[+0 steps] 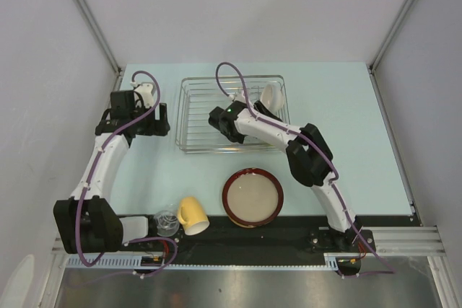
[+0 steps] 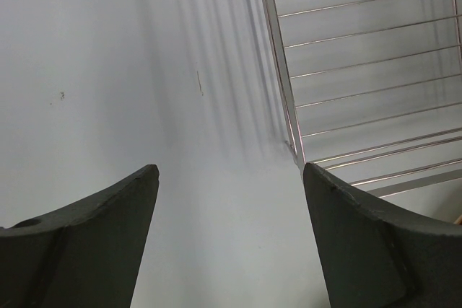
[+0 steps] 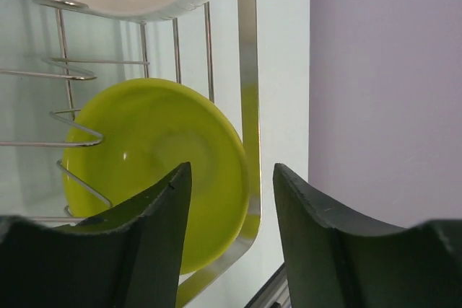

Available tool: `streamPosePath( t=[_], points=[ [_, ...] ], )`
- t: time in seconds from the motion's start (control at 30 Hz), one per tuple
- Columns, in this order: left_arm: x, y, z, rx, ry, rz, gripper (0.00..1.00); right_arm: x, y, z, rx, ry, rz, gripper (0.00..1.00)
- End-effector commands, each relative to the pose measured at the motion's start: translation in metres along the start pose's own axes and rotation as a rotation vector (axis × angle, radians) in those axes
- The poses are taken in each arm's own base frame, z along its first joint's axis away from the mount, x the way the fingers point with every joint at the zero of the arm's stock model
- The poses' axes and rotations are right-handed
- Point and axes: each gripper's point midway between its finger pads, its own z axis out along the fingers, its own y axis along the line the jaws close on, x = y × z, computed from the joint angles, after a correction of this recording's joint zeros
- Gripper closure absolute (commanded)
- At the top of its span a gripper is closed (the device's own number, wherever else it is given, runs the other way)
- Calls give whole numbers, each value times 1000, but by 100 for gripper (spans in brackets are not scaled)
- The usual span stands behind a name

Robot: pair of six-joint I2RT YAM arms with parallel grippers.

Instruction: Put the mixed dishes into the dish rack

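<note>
Your right gripper (image 3: 231, 171), open and empty over the rack (image 3: 245, 34), risked knocking the green bowl (image 3: 159, 142) loose if lowered.

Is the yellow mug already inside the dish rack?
No, the yellow mug lies on the table near its front edge, well outside the dish rack.

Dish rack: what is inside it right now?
A white bowl and a lime-green bowl sit inside the dish rack. The right arm covers part of its floor from above; anything beneath cannot be seen.
</note>
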Motion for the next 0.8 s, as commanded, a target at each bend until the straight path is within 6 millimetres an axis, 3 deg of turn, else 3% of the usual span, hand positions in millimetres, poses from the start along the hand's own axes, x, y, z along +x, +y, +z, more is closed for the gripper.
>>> streamPosePath(
  t=[0.0, 0.2, 0.23, 0.27, 0.3, 0.37, 0.4, 0.43, 0.47, 0.5, 0.53, 0.6, 0.63, 0.7, 0.73, 0.77],
  points=[
    [-13, 1, -7, 5, -51, 19, 14, -4, -63, -24, -16, 8, 18, 43],
    [-17, 0, -12, 8, -56, 32, 13, -5, -99, -56, -187, 5, 200, 36],
    [-17, -1, -14, 14, -51, 62, 14, 0, -99, -66, -266, 26, 245, 36],
    [-18, -3, -17, 27, -50, 88, 15, 3, -117, -80, -335, 19, 346, 35],
    [-17, -14, -20, 91, -47, 124, 16, 8, -121, -91, -401, 30, 399, 35],
    [-12, -20, -29, 121, -30, 218, 18, 17, -111, -124, -623, 55, 457, 34],
    [-11, -20, -31, 114, -26, 242, 17, 25, -135, -143, -728, 11, 534, 34],
    [-9, -21, -33, 122, -23, 295, 17, 49, -111, -154, -850, 77, 492, 34],
    [-7, -25, -35, 138, -21, 315, 17, 50, -109, -164, -934, 53, 553, 35],
    [-1, -30, -39, 163, -5, 330, 18, 62, -121, -177, -1017, 34, 622, 35],
    [3, -34, -41, 187, 1, 362, 18, 96, -94, -175, -1065, 131, 585, 36],
    [12, -52, -48, 244, 15, 416, 19, 117, -87, -184, -1148, 166, 638, 38],
    [20, -64, -47, 272, 28, 469, 19, 139, -69, -175, -1127, 214, 606, 38],
    [26, -87, -53, 308, 6, 569, 18, 154, -58, -175, -1148, 237, 598, 40],
    [35, -90, -51, 299, 23, 600, 18, 153, -55, -176, -1174, 221, 615, 41],
    [37, -95, -51, 303, 23, 620, 18, 167, -42, -170, -1166, 254, 590, 41]
  ],
)
